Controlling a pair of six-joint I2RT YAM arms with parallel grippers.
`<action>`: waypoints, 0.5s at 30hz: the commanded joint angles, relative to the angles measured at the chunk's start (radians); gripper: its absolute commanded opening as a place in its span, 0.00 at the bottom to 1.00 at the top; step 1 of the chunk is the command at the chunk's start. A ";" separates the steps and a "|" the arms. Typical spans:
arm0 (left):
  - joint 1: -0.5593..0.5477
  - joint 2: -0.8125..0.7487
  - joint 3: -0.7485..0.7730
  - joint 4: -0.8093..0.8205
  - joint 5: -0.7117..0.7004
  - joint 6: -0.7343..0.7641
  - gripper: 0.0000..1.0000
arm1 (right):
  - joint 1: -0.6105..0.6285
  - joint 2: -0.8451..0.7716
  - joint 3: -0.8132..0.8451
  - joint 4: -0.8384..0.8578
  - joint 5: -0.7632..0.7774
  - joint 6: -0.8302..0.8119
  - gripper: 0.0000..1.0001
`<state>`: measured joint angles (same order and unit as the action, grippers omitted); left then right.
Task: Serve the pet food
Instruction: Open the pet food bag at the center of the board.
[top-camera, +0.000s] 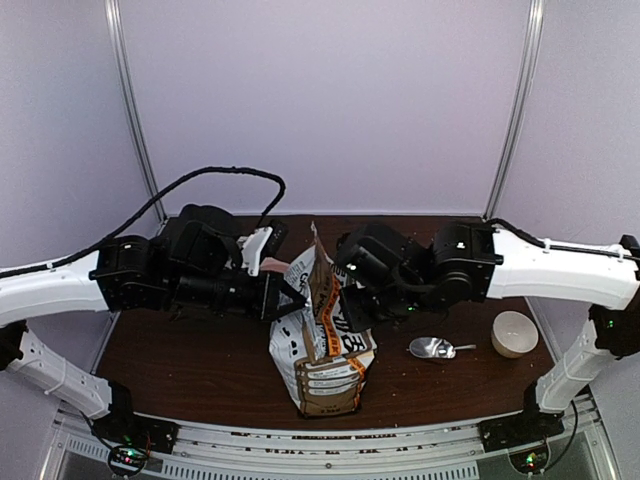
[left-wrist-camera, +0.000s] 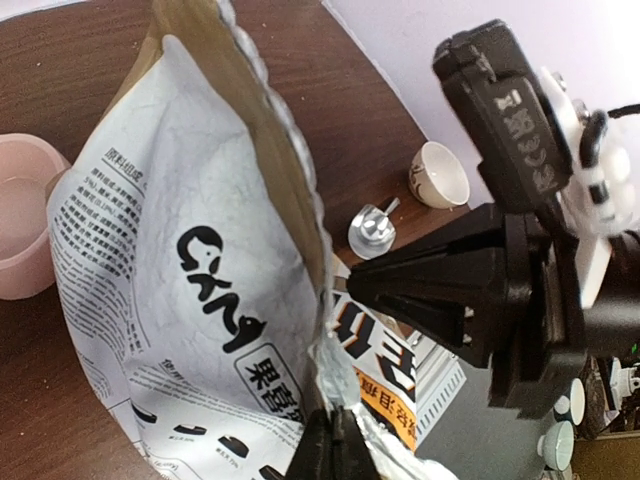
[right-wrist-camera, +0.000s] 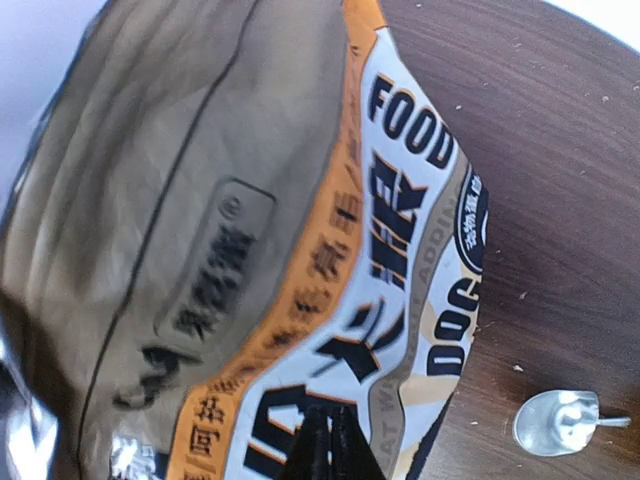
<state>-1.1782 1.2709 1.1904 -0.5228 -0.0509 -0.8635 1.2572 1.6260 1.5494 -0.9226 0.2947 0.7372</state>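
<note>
Pet food bag (top-camera: 322, 360), upright, gripped by left hand (left-wrist-camera: 335, 440).

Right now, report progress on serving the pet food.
Done: nothing served yet. In hand: left gripper pinches a top edge of the pet food bag. Remaining: the metal scoop lies untouched, the pink feeder basin looks empty.

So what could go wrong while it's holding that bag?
The left end effector pinches only the thin top edge of the bag, so it might slip out or tear. If the bag tips, its contents could spill onto the table, perhaps hitting the scoop.
</note>
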 joint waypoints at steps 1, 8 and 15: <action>0.009 -0.045 -0.061 0.205 0.029 0.017 0.00 | -0.049 -0.215 -0.139 0.201 -0.175 0.045 0.11; 0.009 -0.024 -0.046 0.236 0.068 0.035 0.00 | -0.072 -0.328 -0.241 0.382 -0.438 0.120 0.30; 0.009 -0.007 -0.030 0.224 0.070 0.036 0.00 | -0.061 -0.279 -0.219 0.417 -0.446 0.104 0.30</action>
<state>-1.1770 1.2518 1.1370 -0.3668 0.0154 -0.8501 1.1923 1.3254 1.3186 -0.5613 -0.1081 0.8337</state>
